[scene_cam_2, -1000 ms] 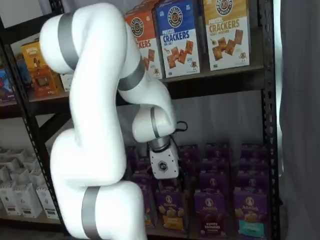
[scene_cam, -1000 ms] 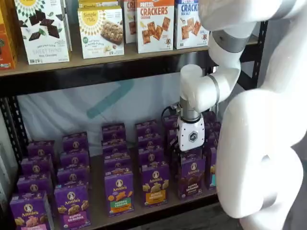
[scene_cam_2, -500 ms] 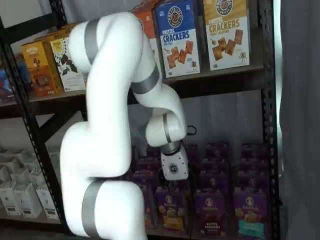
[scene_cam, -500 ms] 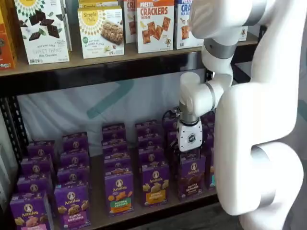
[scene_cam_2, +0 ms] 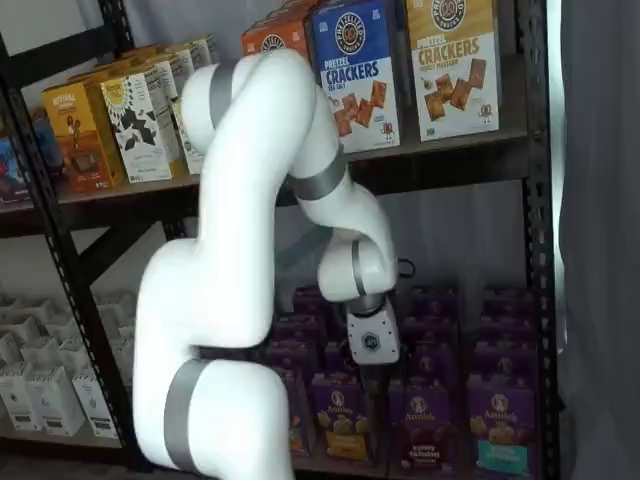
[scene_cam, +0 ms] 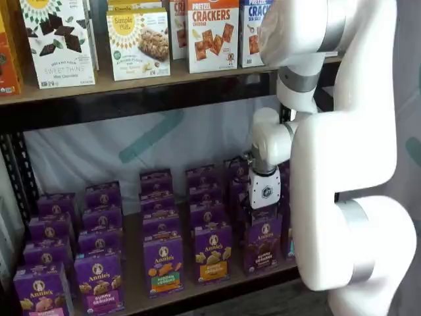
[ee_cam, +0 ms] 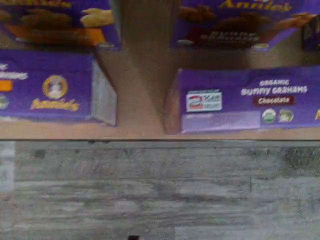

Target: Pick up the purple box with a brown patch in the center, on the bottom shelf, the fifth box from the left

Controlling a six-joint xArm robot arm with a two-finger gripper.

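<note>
since a second ago, the big white arm [scene_cam: 342, 151] has swung right, carrying its white-bodied gripper [scene_cam: 264, 212] over the purple box with a brown patch [scene_cam: 264, 245] at the light brown wooden bottom shelf's [scene_cam: 135, 289] front edge; its jaws stand spread.

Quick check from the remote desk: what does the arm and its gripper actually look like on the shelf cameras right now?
In both shelf views the arm is glossy white with rounded, bulky links and grey bands at the joints. The gripper has a white body bearing a small dark hexagonal logo, with black fingers below. A thin black cable loops beside the wrist.
</note>
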